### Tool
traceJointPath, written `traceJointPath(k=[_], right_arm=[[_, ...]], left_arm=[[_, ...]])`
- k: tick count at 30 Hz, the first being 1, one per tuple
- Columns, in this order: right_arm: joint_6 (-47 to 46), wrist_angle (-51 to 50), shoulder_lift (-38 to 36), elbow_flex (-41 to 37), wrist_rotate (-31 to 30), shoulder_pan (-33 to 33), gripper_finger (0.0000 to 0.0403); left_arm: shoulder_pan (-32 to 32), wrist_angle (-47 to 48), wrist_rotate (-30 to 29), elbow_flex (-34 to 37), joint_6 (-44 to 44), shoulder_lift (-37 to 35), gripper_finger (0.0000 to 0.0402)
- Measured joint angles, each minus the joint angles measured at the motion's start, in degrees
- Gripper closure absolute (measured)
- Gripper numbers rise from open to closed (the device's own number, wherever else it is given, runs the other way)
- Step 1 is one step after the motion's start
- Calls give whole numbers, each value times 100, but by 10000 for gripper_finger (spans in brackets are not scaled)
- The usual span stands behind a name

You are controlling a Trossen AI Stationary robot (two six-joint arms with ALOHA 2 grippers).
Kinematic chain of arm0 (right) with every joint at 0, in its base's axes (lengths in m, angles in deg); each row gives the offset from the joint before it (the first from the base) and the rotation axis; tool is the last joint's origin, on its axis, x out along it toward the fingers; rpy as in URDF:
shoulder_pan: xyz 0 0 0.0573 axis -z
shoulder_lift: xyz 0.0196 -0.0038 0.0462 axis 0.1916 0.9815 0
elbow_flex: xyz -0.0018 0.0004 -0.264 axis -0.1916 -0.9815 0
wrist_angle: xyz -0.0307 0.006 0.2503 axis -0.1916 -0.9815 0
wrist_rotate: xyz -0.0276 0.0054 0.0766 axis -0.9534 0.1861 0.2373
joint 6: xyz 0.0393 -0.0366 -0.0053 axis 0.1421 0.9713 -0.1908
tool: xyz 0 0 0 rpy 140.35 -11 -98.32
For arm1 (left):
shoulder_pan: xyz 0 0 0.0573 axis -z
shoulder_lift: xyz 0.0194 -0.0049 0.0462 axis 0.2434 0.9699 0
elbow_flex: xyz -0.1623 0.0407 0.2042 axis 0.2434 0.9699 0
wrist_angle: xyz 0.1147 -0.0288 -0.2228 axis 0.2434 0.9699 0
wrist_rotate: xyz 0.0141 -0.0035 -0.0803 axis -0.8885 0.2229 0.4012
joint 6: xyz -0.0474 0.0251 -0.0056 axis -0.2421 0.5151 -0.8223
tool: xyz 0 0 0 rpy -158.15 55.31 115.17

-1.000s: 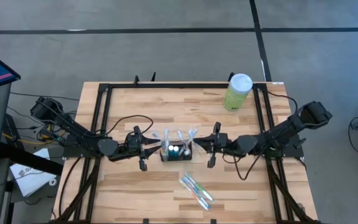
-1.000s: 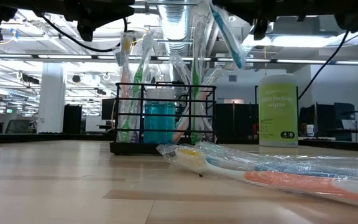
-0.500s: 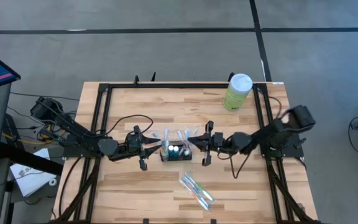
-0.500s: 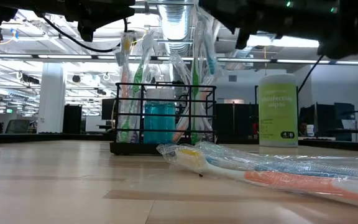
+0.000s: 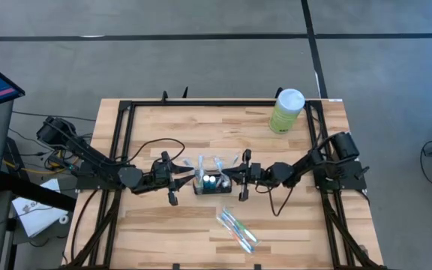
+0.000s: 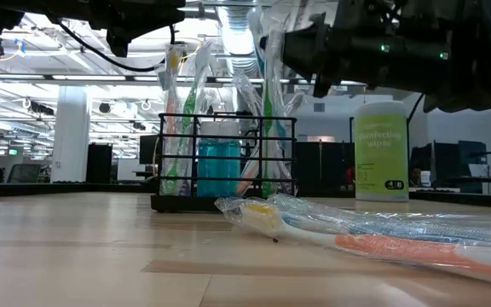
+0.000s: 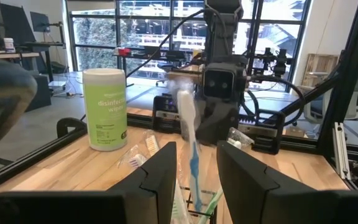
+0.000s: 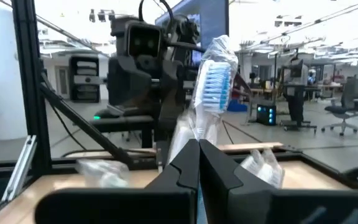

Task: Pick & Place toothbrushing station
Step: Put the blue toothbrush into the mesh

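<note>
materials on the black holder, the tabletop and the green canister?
Holder: looks like thin metal wire with a matte black coating, going by the open grid of rods. Tabletop: light wood, butcher-block style, with visible joined strips and grain and a low sheen. Green canister: likely plastic, a pale-green printed wrap under a white lid.

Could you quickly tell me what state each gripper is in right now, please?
Left gripper: open, holding nothing, beside the toothbrushing station.
Right gripper: shut on a wrapped toothbrush, over the station.
</note>
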Motion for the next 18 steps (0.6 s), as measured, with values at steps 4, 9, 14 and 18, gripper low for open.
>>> traceJointPath(k=[4, 9, 14, 18], right_arm=[[136, 10, -11, 4, -2, -39, 403], [171, 12, -13, 4, 1, -53, 403], [282, 12, -13, 4, 114, -83, 403], [256, 14, -13, -13, 151, -83, 403]], left_arm=[[0, 0, 1, 0, 0, 0, 293], [0, 0, 1, -1, 0, 0, 293], [0, 0, 0, -1, 0, 0, 293], [0, 2, 0, 0, 0, 0, 293]])
